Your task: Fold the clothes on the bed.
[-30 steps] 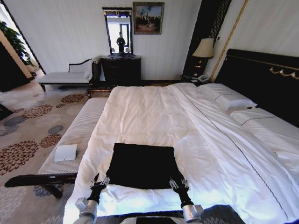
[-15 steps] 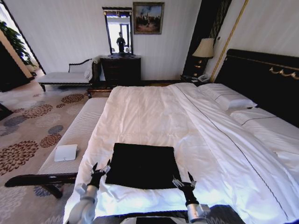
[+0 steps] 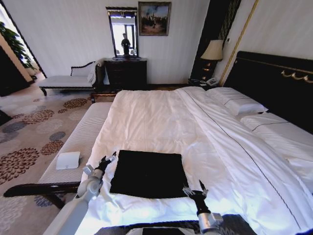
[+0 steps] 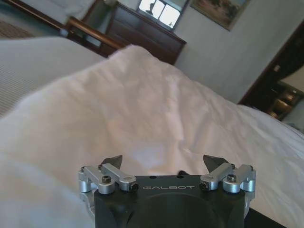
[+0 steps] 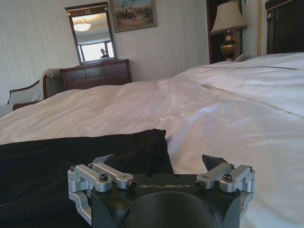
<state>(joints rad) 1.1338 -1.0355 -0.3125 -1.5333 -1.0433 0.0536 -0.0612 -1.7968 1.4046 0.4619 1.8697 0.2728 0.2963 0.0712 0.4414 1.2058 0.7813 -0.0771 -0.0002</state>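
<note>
Lying flat crosswise on bed (image 3: pixel 161 117), seemingly folded black clothes (image 3: pixel 148 173), flanked by left gripper (image 3: pixel 108 159), right gripper (image 3: pixel 195 189), jaws spread, empty.

- hotel-style bedroom: large bed (image 3: pixel 161 122), white duvet, pillows (image 3: pixel 237 105) far right
- dresser (image 3: pixel 126 73), mirror (image 3: pixel 122 32), lamp (image 3: pixel 213 51), patterned carpet (image 3: pixel 34 132) left

Left of the mattress: white striped bench (image 3: pixel 78 142) carrying a small white box (image 3: pixel 68 160), floral carpet (image 3: pixel 29 132) beyond; far wall: dark dresser (image 3: pixel 126 73) under mirror (image 3: pixel 122 32) and painting (image 3: pixel 154 18), white chaise (image 3: pixel 66 81), lamp (image 3: pixel 213 51).
</note>
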